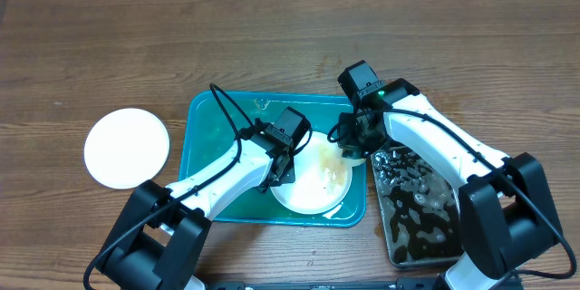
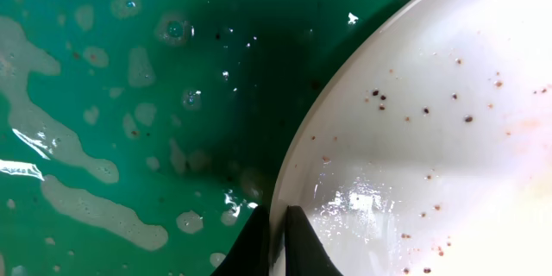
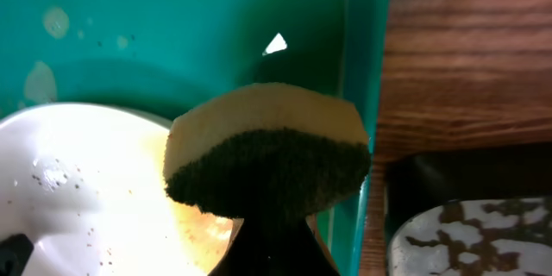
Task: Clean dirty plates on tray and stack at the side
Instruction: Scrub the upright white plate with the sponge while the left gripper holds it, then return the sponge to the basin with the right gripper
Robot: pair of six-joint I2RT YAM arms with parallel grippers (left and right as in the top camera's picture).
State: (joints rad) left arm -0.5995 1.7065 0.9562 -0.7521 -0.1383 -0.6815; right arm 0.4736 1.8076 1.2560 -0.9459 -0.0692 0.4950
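Two dark fingertips (image 2: 302, 250) of the left gripper (image 2: 278, 241) sit at the bottom of the left wrist view, pinched together on the rim of the white plate (image 2: 431, 138), one on each side of the edge. From that grip the plate spreads up and to the right, wet, glossy and dotted with small brown specks. Left of the rim lies the teal floor of the tray (image 2: 129, 95), wet with pale soapy patches.

The right gripper (image 3: 269, 241) is clenched on a sponge (image 3: 263, 151), yellow above and dark green below, its long side lying across the fingers. It hangs over the plate's right edge, close to the tray's right wall; whether it touches the plate cannot be told. Beyond that wall are the wooden table (image 3: 466, 52) and a black tray (image 3: 431, 172) holding foam.

From overhead the tray's long axis runs left to right, with the held plate in its near right corner, yellowish towards its right side. A second plate (image 1: 127, 148), white, lies flat on the table well left of the tray
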